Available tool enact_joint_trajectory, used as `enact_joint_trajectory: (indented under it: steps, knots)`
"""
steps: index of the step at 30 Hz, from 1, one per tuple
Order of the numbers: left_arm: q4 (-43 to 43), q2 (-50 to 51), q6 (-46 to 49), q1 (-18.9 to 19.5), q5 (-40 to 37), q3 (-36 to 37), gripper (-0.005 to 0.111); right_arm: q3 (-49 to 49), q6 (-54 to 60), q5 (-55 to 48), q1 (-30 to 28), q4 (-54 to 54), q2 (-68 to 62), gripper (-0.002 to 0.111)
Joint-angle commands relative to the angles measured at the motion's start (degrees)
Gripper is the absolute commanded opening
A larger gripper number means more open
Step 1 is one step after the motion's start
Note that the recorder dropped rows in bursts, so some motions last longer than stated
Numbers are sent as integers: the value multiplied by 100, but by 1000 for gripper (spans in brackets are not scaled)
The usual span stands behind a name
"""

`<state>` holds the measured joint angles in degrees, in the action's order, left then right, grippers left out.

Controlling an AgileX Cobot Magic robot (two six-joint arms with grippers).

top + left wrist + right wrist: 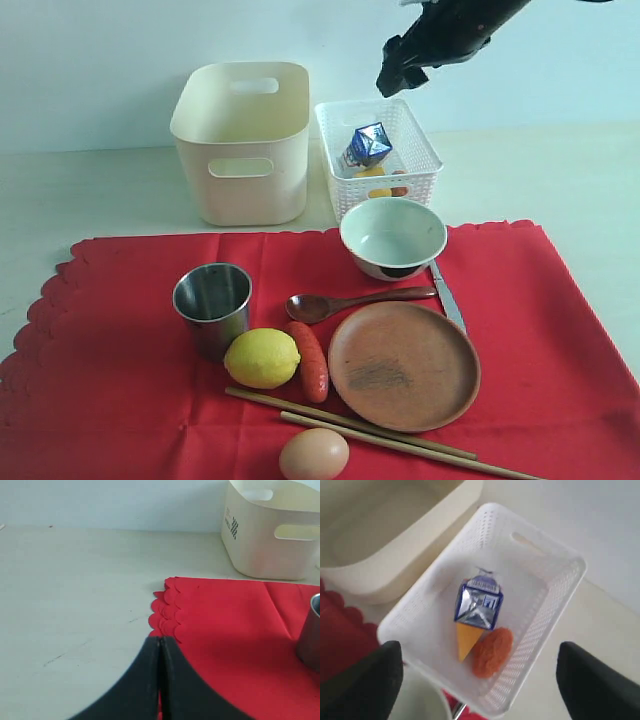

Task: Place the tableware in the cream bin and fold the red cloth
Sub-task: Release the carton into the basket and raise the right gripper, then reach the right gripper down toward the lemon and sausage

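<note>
The right tool (pixel 398 74) gapes wide and empty above the lattice basket (pixel 428 162), the left tool (pixel 160 652) is pinched closed at the edge of the red cloth (pixel 100 400), whose white bowl (pixel 392 232) sits at 4 o'clock from the cream bin (pixel 240 150).

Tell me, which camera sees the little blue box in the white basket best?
The right wrist view: it looks down into the white basket, so the blue carton is big and unblocked. The exterior view shows the blue carton small and far off. The left wrist view misses it.
</note>
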<state>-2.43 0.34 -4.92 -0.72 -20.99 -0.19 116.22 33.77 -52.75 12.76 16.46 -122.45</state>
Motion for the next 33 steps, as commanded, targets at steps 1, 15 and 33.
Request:
enact_joint_trajectory:
  steps: [1, 15, 33]
  knots:
    - [17, -34, 17, 18, 73, 19, 0, 19, -421, -965, 6, -90, 390, 77]
    - [17, -34, 17, 18, 73, 19, 0, -863, -1138, -1721, 185, -48, 906, 72]
    - [17, -34, 17, 18, 73, 19, 0, -3502, 1101, -500, 2457, -37, 1651, 70]
